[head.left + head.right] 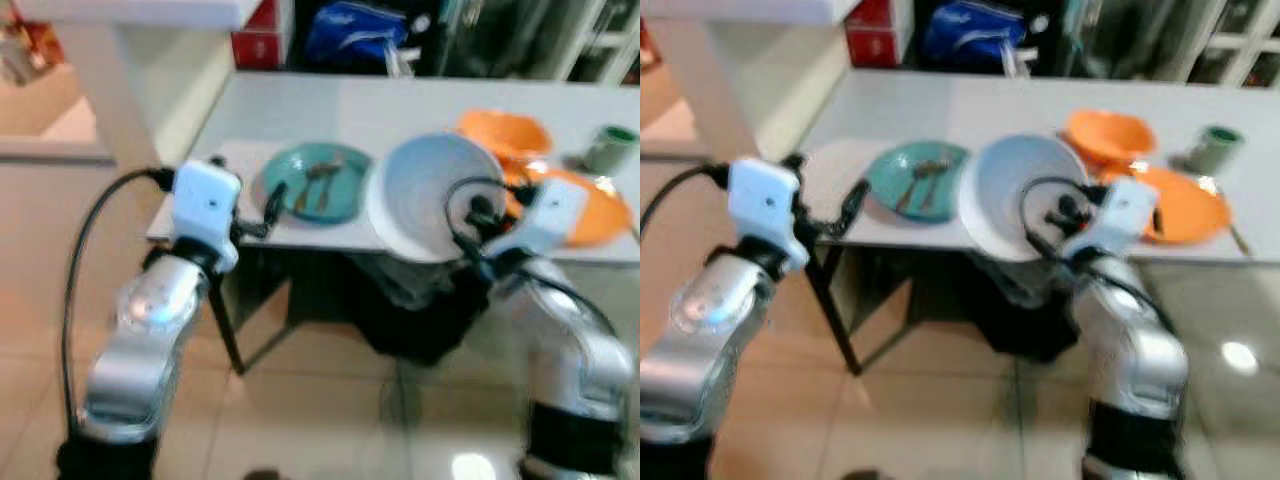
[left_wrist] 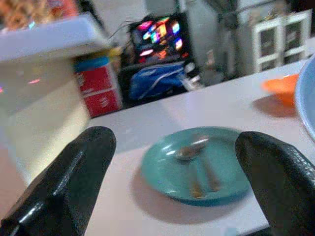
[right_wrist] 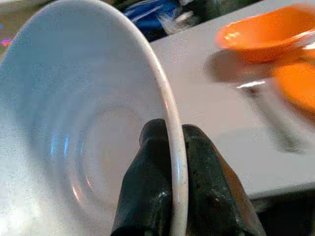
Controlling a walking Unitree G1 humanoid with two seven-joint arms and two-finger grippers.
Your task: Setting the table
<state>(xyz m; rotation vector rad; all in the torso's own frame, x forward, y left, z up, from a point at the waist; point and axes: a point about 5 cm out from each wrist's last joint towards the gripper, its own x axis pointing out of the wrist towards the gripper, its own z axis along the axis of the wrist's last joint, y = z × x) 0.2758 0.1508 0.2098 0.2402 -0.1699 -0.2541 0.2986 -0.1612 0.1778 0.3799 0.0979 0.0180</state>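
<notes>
Closest to you, low in the frame, are your two silver arms. Your left arm comes up on the lower left. Your left gripper point(image 1: 272, 208) sits at the near edge of the table point(image 1: 300, 110), just left of the middle of the frame. Its two black fingers point(image 2: 74, 182) are spread wide apart and hold nothing. In the left wrist view you can see the teal plate between them, a bit farther on.

Your right arm comes up on the lower right. Your right gripper point(image 3: 178, 162) is clenched on the rim of the big white bowl point(image 1: 432, 195). One finger is inside the rim and one is outside. The bowl is tipped up on its side, so you see into it. It is in the middle of the frame, at the near edge of the table.

Next is the teal plate point(image 1: 318, 183), lying flat on the table just left of the bowl. A spoon point(image 2: 191, 150) and one more brown-handled piece lie on it.

To the right of the bowl is an orange plate point(image 1: 600, 212). Behind that, higher in the frame, is an orange bowl point(image 1: 505, 132). Near the right edge stands a green cup point(image 1: 610, 148).

Far back, at the top of the frame, are a red box point(image 1: 262, 35) and a blue bag point(image 1: 355, 30) past the table.
</notes>
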